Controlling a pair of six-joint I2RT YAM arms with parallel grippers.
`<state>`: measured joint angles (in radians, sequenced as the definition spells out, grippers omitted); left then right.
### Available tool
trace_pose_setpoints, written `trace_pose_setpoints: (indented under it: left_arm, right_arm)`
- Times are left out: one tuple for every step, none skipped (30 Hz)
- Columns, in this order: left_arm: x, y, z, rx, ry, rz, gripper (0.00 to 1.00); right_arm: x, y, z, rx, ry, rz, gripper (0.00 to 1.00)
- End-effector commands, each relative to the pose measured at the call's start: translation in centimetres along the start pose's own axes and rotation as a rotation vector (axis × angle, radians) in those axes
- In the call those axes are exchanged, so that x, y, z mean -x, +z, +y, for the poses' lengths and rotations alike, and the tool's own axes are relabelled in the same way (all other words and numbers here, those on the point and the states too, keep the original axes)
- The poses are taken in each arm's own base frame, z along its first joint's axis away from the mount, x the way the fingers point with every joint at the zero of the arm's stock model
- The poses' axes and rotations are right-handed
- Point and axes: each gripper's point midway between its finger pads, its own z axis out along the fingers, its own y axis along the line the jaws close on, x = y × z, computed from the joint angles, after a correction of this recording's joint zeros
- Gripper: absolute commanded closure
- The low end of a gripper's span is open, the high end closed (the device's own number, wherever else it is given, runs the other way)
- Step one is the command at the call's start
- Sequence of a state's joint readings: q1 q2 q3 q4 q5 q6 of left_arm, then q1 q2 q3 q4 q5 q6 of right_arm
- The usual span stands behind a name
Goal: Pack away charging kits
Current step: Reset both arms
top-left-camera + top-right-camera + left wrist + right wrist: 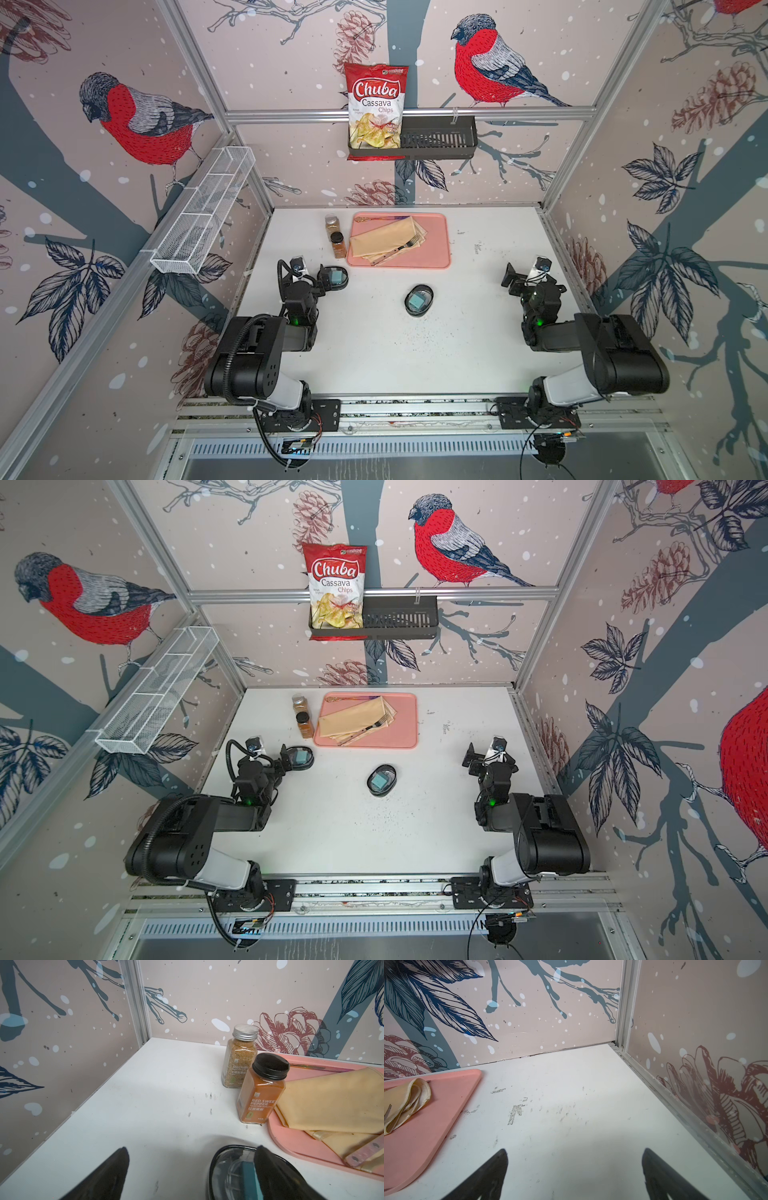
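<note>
Left claw [191,1148] is spread wide and holds nothing. One finger [270,1169] overlaps the left case [230,1167] in the wrist view, so the case sits beside that finger and not between the two. Touching or not: cannot tell.

Left case [336,277] lies flat on the table [415,353], just off the near-left corner of the pink tray [440,241]. It has a black oval rim and a clear lid with something teal under it.

Mid case [426,291] is also flat on the table, in front of the tray's near edge and apart from it. A teal adapter [415,301] shows through its lid. Whether there is a cable inside either case: cannot tell.

Right claw [575,1149] is spread wide and empty over bare table, well off the tray's right side.

Two jars stand upright just beside the tray's left edge:
- Silver-lid jar [239,1059] reads "SHICHIMI".
- Black-lid jar [260,1093] reads "RED SWEET PEPPER", with "SELECTION QUALITY" under it.

On the tray are a folded yellow cloth [386,241], a fork [399,249] on top of the cloth, and a spoon [374,217] at the far edge.

On the wall behind the tray, a chip bag [376,110] reading "Chuba Cassava Chips" stands in a black basket [440,141].
</note>
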<state>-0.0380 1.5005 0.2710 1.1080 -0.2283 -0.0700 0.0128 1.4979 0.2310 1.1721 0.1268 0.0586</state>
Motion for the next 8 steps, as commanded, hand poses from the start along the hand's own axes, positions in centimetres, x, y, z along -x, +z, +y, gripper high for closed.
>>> trace_pose_setpoints:
  left_arm:
    - [0.62, 0.05, -0.29, -0.013, 0.004, -0.02, 0.02]
    - [0.59, 0.06, -0.27, -0.013, 0.003, -0.019, 0.02]
    - [0.66, 0.08, -0.28, -0.013, 0.003, -0.02, 0.02]
    - [0.57, 0.05, -0.27, -0.013, 0.003, -0.018, 0.02]
    - [0.6, 0.05, -0.25, -0.012, 0.002, -0.019, 0.02]
    - [0.62, 0.06, -0.27, -0.013, 0.003, -0.019, 0.02]
    - [0.59, 0.05, -0.25, -0.012, 0.002, -0.019, 0.02]
    - [0.61, 0.05, -0.26, -0.012, 0.002, -0.019, 0.02]
  right_arm:
    - [0.61, 0.11, 0.26, 0.013, 0.012, -0.022, 0.0]
    - [0.63, 0.23, 0.25, 0.011, 0.011, -0.021, 0.0]
    - [0.45, 0.44, 0.28, 0.016, 0.012, -0.011, 0.01]
    - [0.51, 0.37, 0.31, 0.018, 0.013, -0.013, 0.01]
    - [0.48, 0.37, 0.29, 0.018, 0.013, -0.011, 0.01]
    - [0.59, 0.28, 0.24, 0.016, 0.014, -0.018, 0.01]
    - [0.57, 0.2, 0.25, 0.016, 0.013, -0.018, 0.0]
    - [0.68, 0.06, 0.25, 0.016, 0.012, -0.024, 0.01]
